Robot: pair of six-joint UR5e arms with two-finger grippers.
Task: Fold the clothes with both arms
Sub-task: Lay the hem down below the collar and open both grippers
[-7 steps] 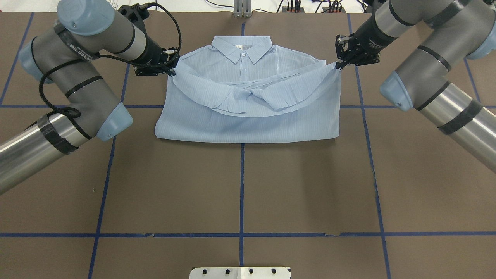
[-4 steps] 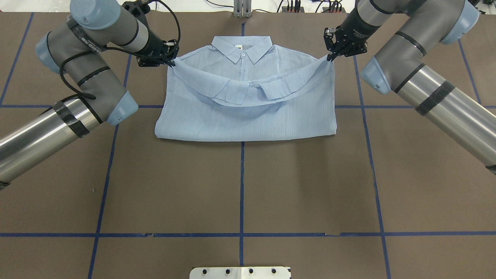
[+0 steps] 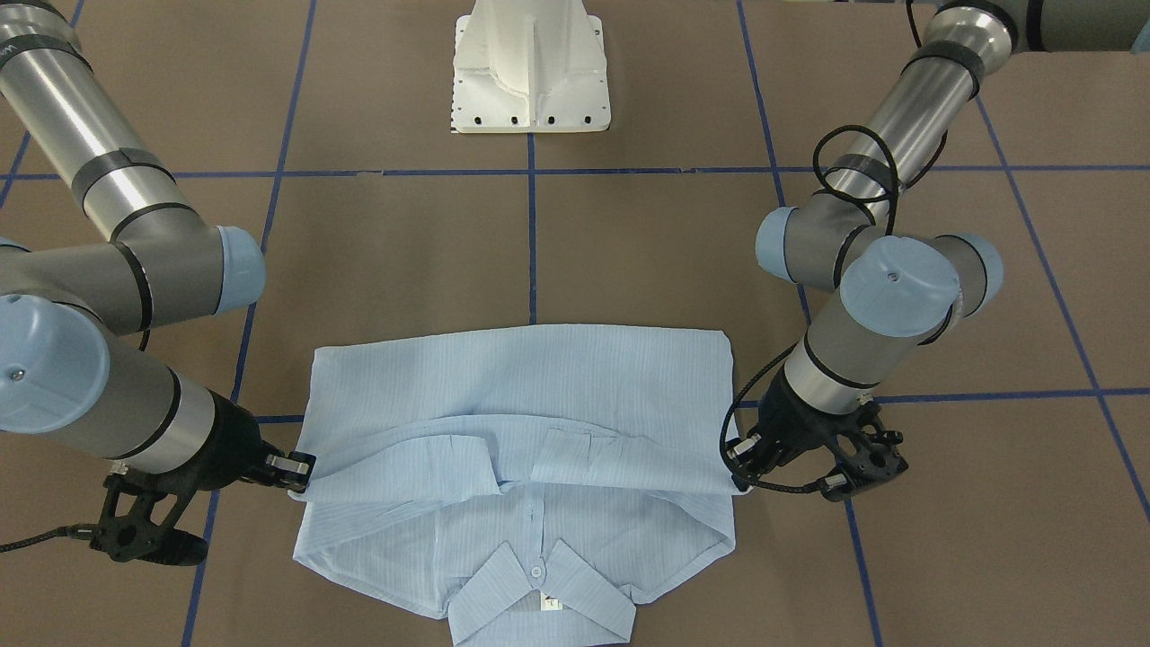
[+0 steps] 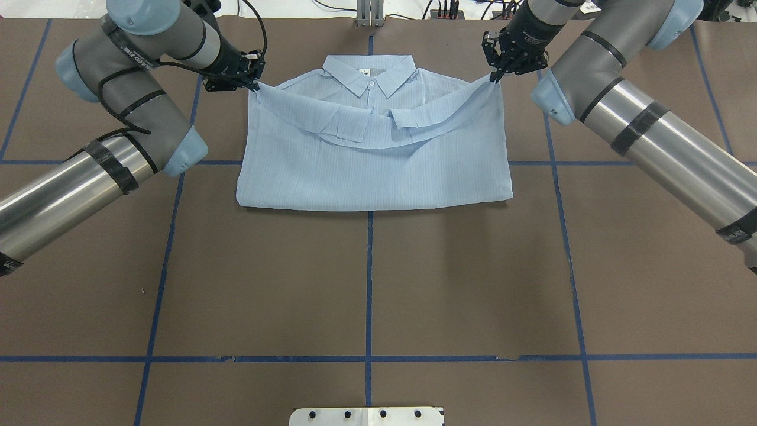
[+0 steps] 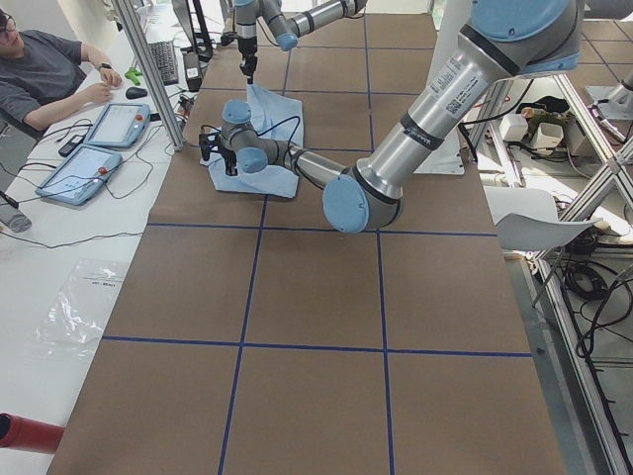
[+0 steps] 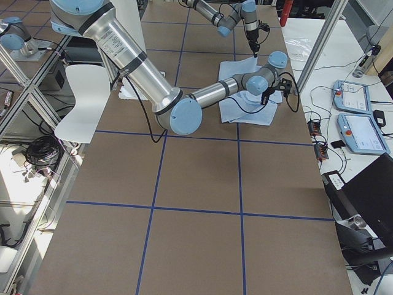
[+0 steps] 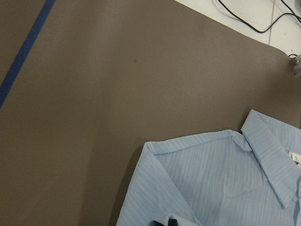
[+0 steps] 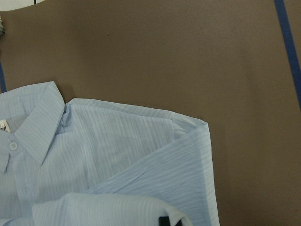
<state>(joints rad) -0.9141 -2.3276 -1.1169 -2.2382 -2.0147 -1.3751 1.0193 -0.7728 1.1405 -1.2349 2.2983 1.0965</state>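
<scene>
Overhead shows shirt [image 4: 372, 177] pinched; wrist perhaps.

No legible text anywhere. On the black band [image 4: 131, 58] around the left arm [image 4: 142, 100], upper left of the overhead view: white lettering, too small to read. On the neck tag [image 4: 365, 72] inside the shirt [image 4: 372, 177] collar, top centre: faint marks, unreadable.
</scene>
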